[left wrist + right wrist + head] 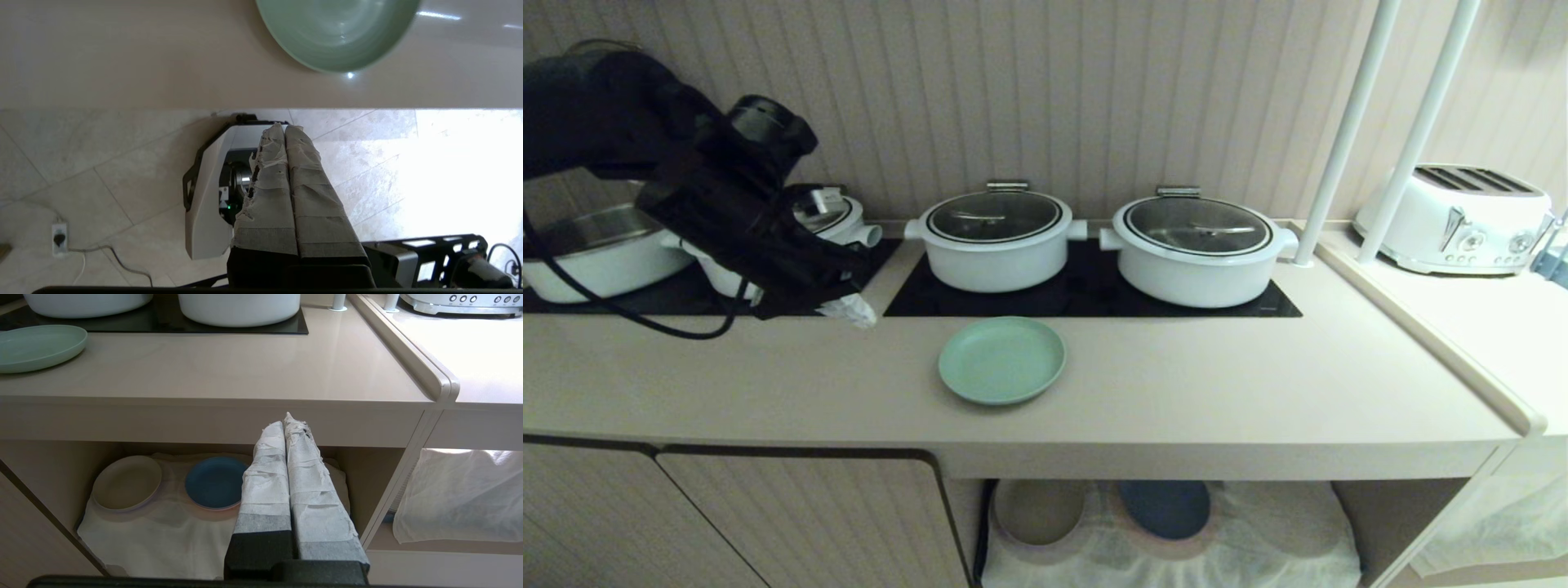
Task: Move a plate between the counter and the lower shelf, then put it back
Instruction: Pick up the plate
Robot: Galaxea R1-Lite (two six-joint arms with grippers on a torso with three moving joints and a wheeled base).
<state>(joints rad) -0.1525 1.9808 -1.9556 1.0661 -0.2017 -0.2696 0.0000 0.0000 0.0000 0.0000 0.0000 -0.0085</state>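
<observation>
Green plate point(1001, 360) lies flat on the worktop point(1176, 392), and no fingers hold it.

The left fingers point(848, 309) hang above the worktop, left of the plate and apart from it, pressed tight together with nothing between them. The plate sits in front of the black hob point(1086, 294), near the middle white pot point(996, 238). Below, the shelf point(53, 473) has a white cloth point(163, 535) with an off-white plate point(126, 482) and a blue plate point(214, 482) on it. The right fingers point(286, 428) are low, in front of the shelf, pressed together and empty.
</observation>
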